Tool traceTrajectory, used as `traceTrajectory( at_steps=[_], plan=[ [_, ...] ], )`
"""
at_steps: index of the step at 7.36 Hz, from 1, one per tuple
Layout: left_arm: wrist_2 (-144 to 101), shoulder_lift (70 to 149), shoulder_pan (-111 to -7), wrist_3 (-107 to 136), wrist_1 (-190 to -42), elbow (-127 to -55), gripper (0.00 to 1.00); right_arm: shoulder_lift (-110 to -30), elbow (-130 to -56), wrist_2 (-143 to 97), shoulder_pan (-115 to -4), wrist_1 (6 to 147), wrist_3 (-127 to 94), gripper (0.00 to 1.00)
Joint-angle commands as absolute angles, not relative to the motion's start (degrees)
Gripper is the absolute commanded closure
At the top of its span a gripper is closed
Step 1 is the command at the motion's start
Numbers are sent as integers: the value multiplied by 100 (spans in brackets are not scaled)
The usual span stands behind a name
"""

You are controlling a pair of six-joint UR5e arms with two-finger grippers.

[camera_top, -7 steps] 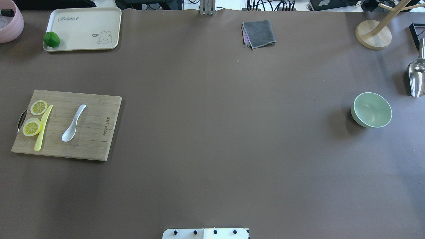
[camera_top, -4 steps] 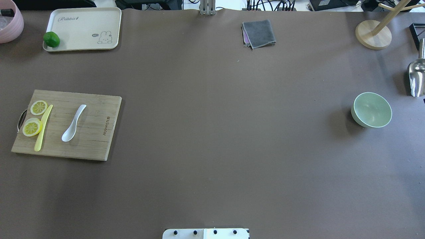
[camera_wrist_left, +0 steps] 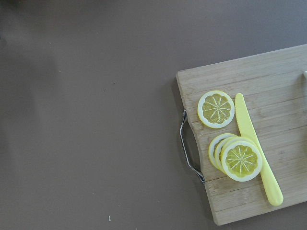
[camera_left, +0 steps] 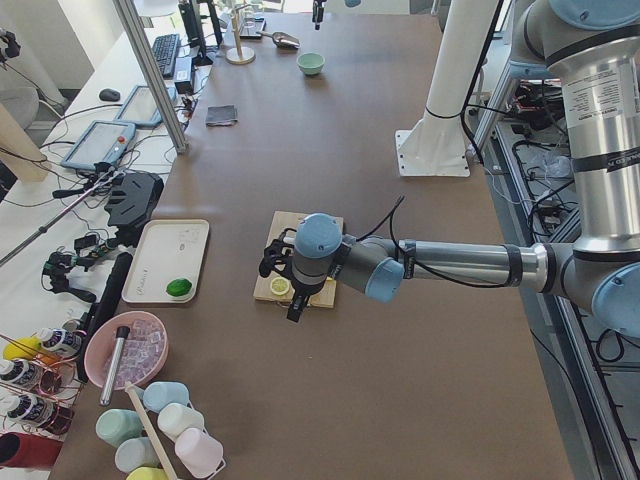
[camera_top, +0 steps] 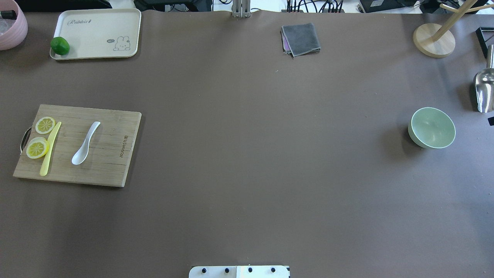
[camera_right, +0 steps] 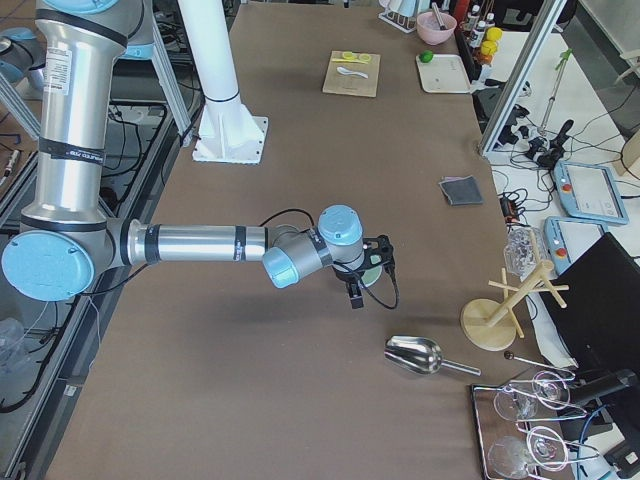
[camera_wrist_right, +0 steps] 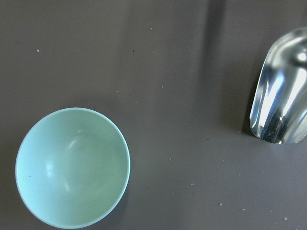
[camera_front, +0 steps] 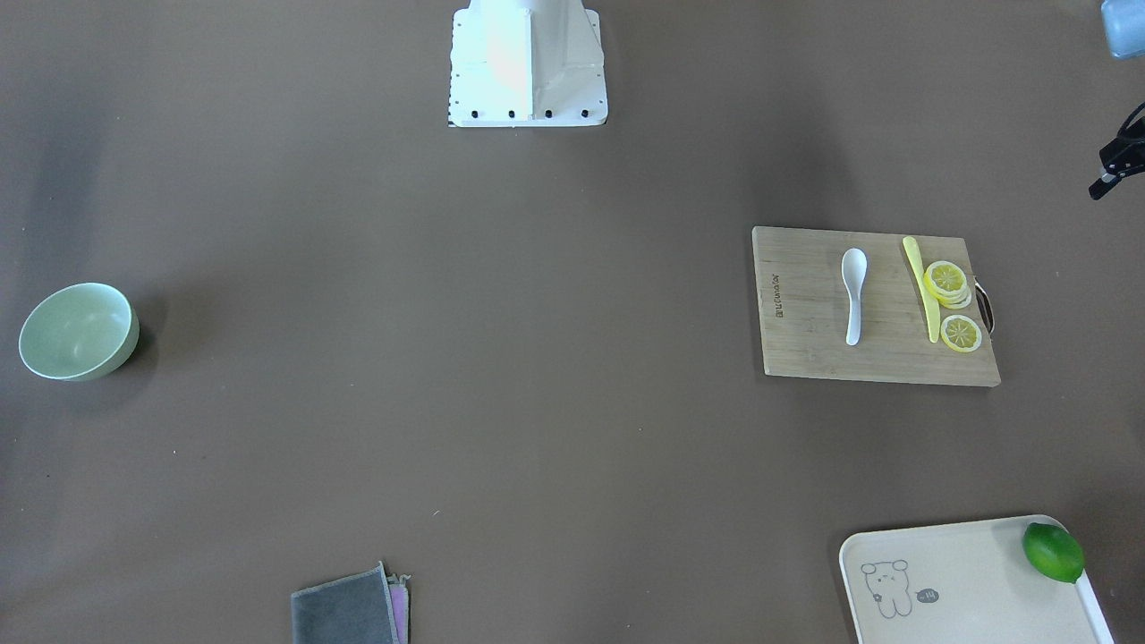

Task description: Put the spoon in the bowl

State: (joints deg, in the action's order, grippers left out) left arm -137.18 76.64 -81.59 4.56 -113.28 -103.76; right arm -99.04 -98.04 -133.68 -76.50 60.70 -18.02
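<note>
The white spoon (camera_top: pixel 85 144) lies on a wooden cutting board (camera_top: pixel 108 154) at the table's left, scoop toward me; it also shows in the front-facing view (camera_front: pixel 854 295). The mint-green bowl (camera_top: pixel 432 128) stands upright and empty at the far right, and fills the lower left of the right wrist view (camera_wrist_right: pixel 72 167). My left gripper (camera_left: pixel 285 292) hangs over bare table, left of the board's handle end. My right gripper (camera_right: pixel 356 286) hangs just beside the bowl. Neither wrist view shows fingers, so I cannot tell whether either gripper is open or shut.
A yellow knife (camera_top: pixel 50 148) and lemon slices (camera_top: pixel 45 125) lie left of the spoon on the board. A cream tray (camera_top: pixel 96 31) with a lime (camera_top: pixel 60 45), a grey cloth (camera_top: pixel 301 38), a wooden stand (camera_top: pixel 434 40) and a metal scoop (camera_top: pixel 484 90) line the far and right edges.
A small dark piece has come into the overhead view at the right edge, beside the bowl. The spoon, bowl and board have not moved.
</note>
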Motion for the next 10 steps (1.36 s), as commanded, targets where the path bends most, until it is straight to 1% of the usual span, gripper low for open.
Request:
traceTrajectory(
  at_steps=[1,3,4,7,9,10],
  plan=[
    [-13720,7655,-8165,457,-11329,-10354,2,-9905,-9800,-13359,-7620,6064,-1793,0],
    [-13772,7655,-8165,457,-11338,-10371,2,-9905,-9800,-13359,-7559,6064,-1793,0],
    [-13772,7673,-8165,457,-11364,-10397,3,-9827,-9661,-13333,-7480,6064,-1793,0],
    [-13746,7752,-8148,457,-11364,-10354,3,-8985,-8686,-13333,-7244,6056,-2423,1],
    [-13746,7787,-8147,457,-11364,-10380,3,-8834,-8631,-13298,-7059,6056,-3126,4],
    [-13746,7787,-8147,457,-11364,-10362,3,-8833,-8596,-13298,-7032,6056,-3138,5]
  ],
)
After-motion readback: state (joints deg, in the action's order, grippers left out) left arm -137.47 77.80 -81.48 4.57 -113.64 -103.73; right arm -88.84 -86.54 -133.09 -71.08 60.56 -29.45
